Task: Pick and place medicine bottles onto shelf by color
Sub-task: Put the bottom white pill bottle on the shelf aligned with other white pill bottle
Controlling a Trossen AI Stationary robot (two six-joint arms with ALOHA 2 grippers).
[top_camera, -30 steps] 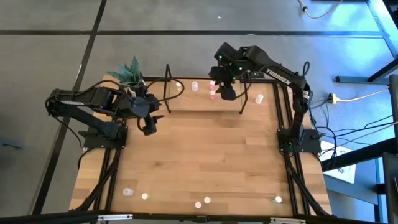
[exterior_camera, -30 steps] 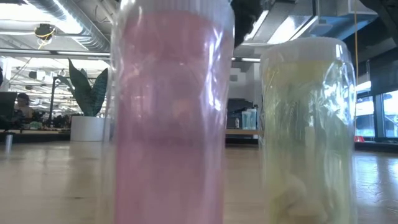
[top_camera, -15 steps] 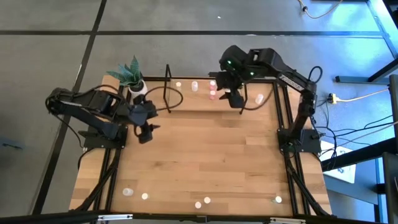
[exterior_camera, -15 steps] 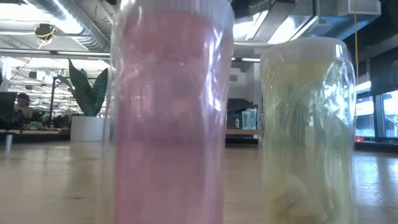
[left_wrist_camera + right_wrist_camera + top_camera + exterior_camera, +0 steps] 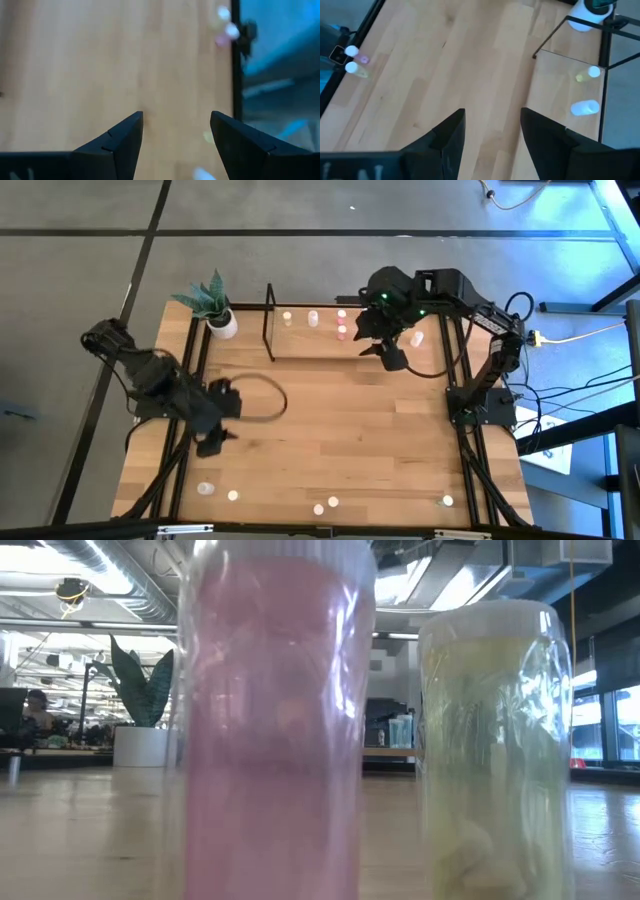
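The shelf (image 5: 330,345) stands along the table's far edge, with its board and black end frames (image 5: 269,322). Several small medicine bottles stand on it, among them a pink one (image 5: 342,332), a white one (image 5: 585,107) and a yellowish one (image 5: 587,74). More bottles stand near the table's front edge (image 5: 232,495), and two of these, pink (image 5: 275,720) and yellowish (image 5: 495,750), fill the low view. My left gripper (image 5: 176,117) hangs open over bare wood at the table's left (image 5: 212,442). My right gripper (image 5: 492,111) hangs open just in front of the shelf (image 5: 392,358).
A white plant pot (image 5: 224,326) with a green plant stands at the far left corner beside the shelf. A black cable loop (image 5: 262,395) trails from my left arm over the table. Bare wood spans the table's middle (image 5: 340,430).
My left gripper has swung from beside the plant pot toward the table's near edge, turning as it went. My right gripper has drawn back from the shelf toward the table's right and near side, rising. Both have stayed open, and no bottle has moved.
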